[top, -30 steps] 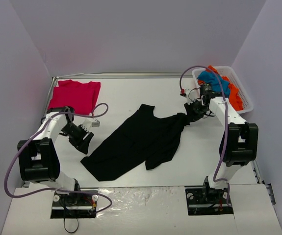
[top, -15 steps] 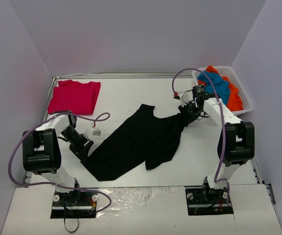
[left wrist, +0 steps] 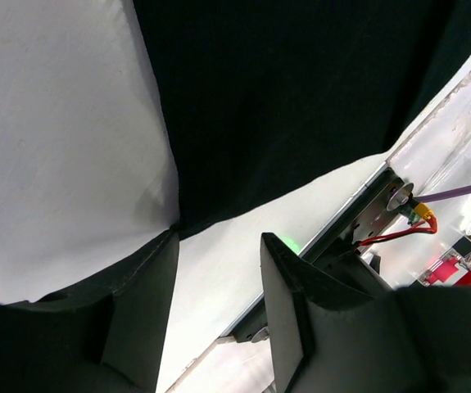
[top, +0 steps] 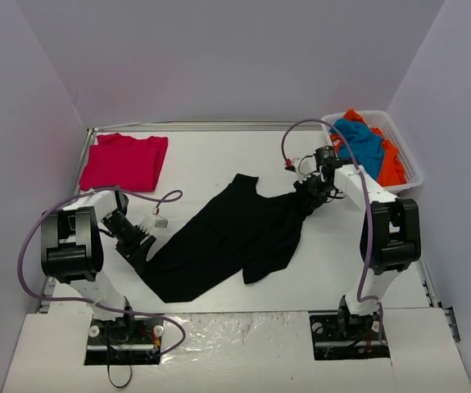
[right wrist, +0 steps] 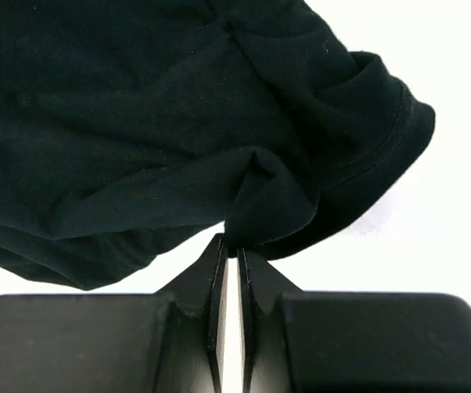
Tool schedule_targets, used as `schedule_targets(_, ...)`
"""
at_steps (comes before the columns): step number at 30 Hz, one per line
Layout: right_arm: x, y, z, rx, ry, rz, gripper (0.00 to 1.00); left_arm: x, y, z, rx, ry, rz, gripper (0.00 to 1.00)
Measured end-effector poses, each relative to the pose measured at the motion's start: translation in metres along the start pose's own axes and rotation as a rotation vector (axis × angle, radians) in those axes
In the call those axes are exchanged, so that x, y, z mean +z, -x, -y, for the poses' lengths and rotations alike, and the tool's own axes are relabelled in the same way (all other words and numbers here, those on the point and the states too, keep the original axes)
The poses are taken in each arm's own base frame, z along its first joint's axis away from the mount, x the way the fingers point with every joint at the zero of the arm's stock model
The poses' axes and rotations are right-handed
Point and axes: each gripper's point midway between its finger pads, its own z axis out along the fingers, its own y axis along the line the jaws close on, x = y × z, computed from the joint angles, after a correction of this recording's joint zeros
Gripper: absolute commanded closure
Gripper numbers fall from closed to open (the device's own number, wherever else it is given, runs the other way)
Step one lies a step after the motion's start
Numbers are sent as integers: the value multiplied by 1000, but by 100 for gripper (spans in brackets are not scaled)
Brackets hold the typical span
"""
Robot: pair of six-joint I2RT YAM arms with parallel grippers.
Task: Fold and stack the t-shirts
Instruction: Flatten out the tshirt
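Across the middle of the table (top: 219, 155) the black shirt (top: 227, 237) lies crumpled; the right gripper (right wrist: 228, 246) pinches a fold at its far-right end, the left gripper (left wrist: 219, 246) sits spread apart at its near-left corner; the red shirt (top: 124, 161) lies far left

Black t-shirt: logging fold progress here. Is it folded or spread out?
Unfolded: the black t-shirt lies loose and rumpled on the table, one end pinched in the right gripper.

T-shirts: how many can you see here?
4. A black shirt spread mid-table, a red shirt folded far left, a blue shirt and an orange shirt heaped in the white basket; others may hide underneath.
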Motion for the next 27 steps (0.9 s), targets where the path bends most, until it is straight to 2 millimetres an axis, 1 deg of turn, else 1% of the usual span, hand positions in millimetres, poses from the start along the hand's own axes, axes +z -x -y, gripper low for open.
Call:
schedule_targets(12, 6, -3, 0, -3, -5, -24, 100, 3, 5, -8, 10, 19, 16, 61)
schedule_targets(13, 6, -4, 0, -3, -6, -28, 100, 3, 5, -8, 11, 20, 17, 65)
schedule_targets(14, 7, -5, 0, -4, -7, -32, 100, 3, 5, -8, 11, 19, 17, 71)
schedule_targets(15, 9, -5, 0, -5, -5, -36, 100, 3, 5, -8, 13, 15, 16, 73)
schedule_targets(16, 9, -6, 0, -5, -5, -39, 100, 4, 5, -8, 16, 8, 14, 79)
schedule_targets(18, 11, -6, -1, -8, -5, -45, 100, 7, 4, -9, 22, -8, 3, 81)
schedule_targets(19, 11, -6, -1, -7, -5, -46, 100, 9, 2, -9, 26, -16, -4, 84)
schedule_targets(21, 12, -7, 0, -6, -4, -50, 100, 10, 0, -8, 41, -33, -13, 96)
schedule_targets(22, 13, -8, 0, -6, -4, -52, 100, 10, -1, -6, 47, -41, -17, 97)
schedule_targets(27, 14, -9, 0, -4, -6, -58, 100, 10, -2, -2, 81, -66, -18, 98)
